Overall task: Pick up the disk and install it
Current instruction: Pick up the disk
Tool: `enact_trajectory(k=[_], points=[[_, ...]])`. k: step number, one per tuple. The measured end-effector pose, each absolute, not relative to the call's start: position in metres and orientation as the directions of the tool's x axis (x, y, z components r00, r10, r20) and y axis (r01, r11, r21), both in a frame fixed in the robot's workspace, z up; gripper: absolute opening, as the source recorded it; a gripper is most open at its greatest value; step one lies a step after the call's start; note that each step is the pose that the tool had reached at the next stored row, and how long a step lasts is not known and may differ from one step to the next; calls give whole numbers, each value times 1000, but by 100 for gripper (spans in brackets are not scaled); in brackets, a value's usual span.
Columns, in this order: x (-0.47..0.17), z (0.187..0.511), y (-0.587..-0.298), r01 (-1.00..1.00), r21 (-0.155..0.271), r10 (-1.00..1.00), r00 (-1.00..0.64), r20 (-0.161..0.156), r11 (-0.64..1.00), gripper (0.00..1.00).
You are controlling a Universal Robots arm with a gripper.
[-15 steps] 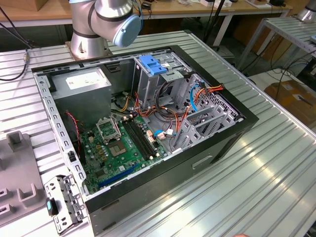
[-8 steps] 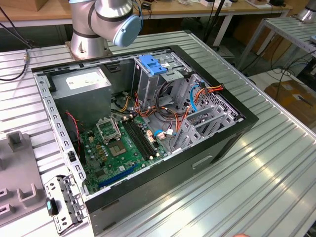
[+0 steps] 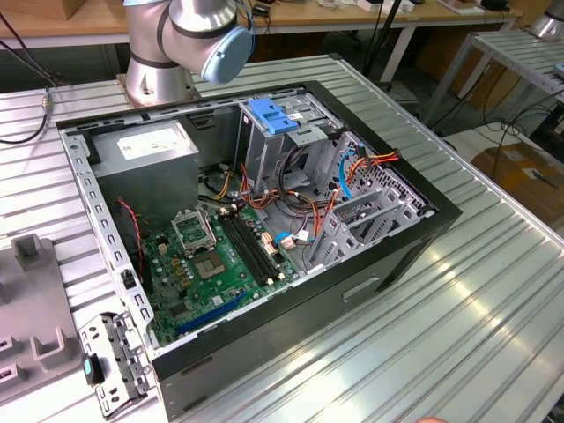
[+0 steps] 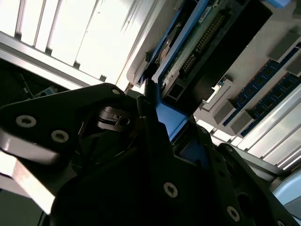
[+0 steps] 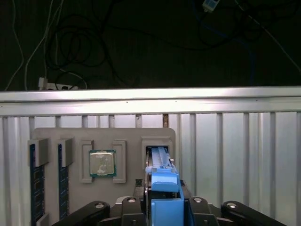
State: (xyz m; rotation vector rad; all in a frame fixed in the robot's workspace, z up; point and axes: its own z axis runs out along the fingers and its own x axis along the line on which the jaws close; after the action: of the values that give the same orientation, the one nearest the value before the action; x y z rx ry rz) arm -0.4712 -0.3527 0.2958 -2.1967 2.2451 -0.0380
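Clenched gripper [image 5: 164, 205] on disk [image 5: 162, 181] at blue side rails. Far end of disk at slot of grey tray [image 5: 127, 136], processor chip [image 5: 102, 164] in next recess. Exterior view: white sticker [image 3: 154, 143] at 10 o'clock inside open case [image 3: 397, 256] (print too small to read).

The arm [image 3: 185, 40] stands at about eleven o'clock in the exterior view, with its grey base upright and a blue-capped joint bent over it. In both wrist views the black hand [image 5: 163, 195] [image 4: 171, 120] has its fingers [image 4: 146, 110] pressed onto the disk [image 5: 160, 176].
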Motion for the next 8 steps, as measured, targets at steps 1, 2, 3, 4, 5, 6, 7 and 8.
enact_trajectory(k=[1,2,3,4,5,6,7,8], points=[[-471,296,-353,-1000,-18,-1000,-22,17,22,37],[-471,298,-353,-1000,-18,-1000,-22,17,22,37],[-471,300,-353,-1000,-18,-1000,-22,17,22,37],[-471,301,-353,-1000,-17,-1000,-22,17,22,37],[-471,302,-353,-1000,-17,-1000,-22,17,22,37],[-471,303,-353,-1000,-17,-1000,-22,17,22,37],[-471,304,-353,-1000,-18,-1000,-22,18,22,37],[-471,306,-353,-1000,-18,-1000,-22,18,22,37]])
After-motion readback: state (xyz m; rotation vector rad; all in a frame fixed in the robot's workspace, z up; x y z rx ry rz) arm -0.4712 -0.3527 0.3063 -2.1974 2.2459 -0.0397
